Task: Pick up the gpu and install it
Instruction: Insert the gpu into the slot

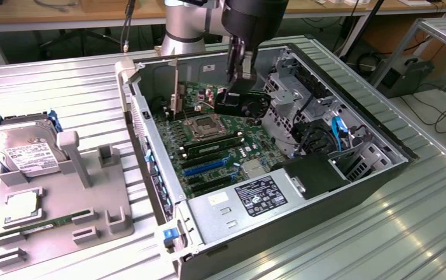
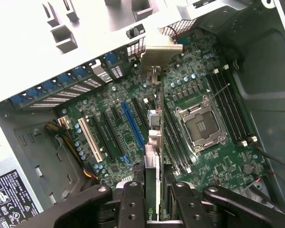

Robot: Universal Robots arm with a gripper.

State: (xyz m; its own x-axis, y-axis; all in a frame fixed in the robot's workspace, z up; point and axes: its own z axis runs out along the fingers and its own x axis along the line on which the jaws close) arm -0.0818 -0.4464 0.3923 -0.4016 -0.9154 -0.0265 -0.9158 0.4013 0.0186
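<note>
Hanging inside the open computer case (image 1: 379, 166), the gpu (image 2: 152, 187) is a thin dark green card seen edge-on in the wrist view. Its silver end bracket (image 2: 159, 52) points toward the case's rear wall of slot openings. The gripper (image 2: 154, 209) has its two black fingers (image 2: 133, 206) closed narrowly on the card's near end, one on each side, so it is holding the card.

Inside the case, below the card, lies the green motherboard (image 2: 213, 90). The card lines up lengthwise between a blue expansion slot (image 2: 133, 126) and the empty CPU socket (image 2: 202, 126).

Judging by this, the pickup is done and the card has been carried into the case. Its lower edge is hidden, so I cannot tell whether it touches a slot, and it does not look pressed home. Seating the card appears to be what is left.

Outside the case, toward the exterior view's left, a grey holder tray (image 1: 90, 210) sits on the ribbed metal table (image 1: 348, 245). A silver hard drive (image 1: 20, 149) and a narrow RAM stick (image 1: 44, 226) rest in it.
</note>
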